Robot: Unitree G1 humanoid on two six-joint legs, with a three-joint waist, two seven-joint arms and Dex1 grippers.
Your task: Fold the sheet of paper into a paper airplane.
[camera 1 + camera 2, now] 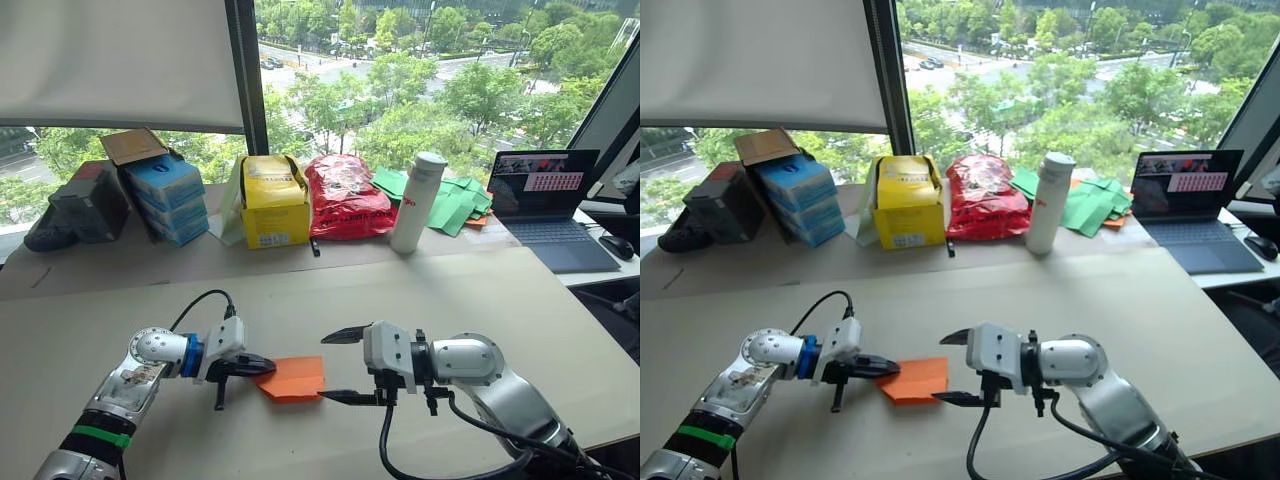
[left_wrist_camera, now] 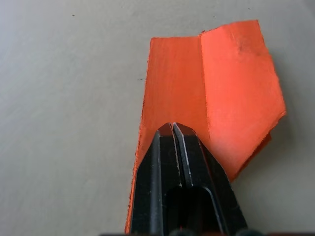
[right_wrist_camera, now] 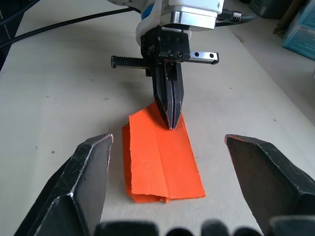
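The sheet of paper [image 1: 295, 378] is a folded bright orange wedge with layered flaps, lying flat on the beige table [image 1: 480, 300] in front of me. My left gripper [image 1: 268, 367] is shut, and its joined tips [image 3: 171, 125] rest on top of the paper near its left edge. In the left wrist view the shut fingers [image 2: 172, 147] lie over the orange paper [image 2: 221, 98] along a crease. My right gripper [image 1: 324, 368] stands wide open just right of the paper, one finger [image 3: 83, 182] to each side, holding nothing.
Along the back under the window stand blue boxes [image 1: 168, 198], a yellow box [image 1: 272, 205], a red plastic bag [image 1: 345, 196], a white bottle [image 1: 415, 203], green paper pieces [image 1: 455, 200] and an open laptop [image 1: 545, 195]. Cables hang from both wrists.
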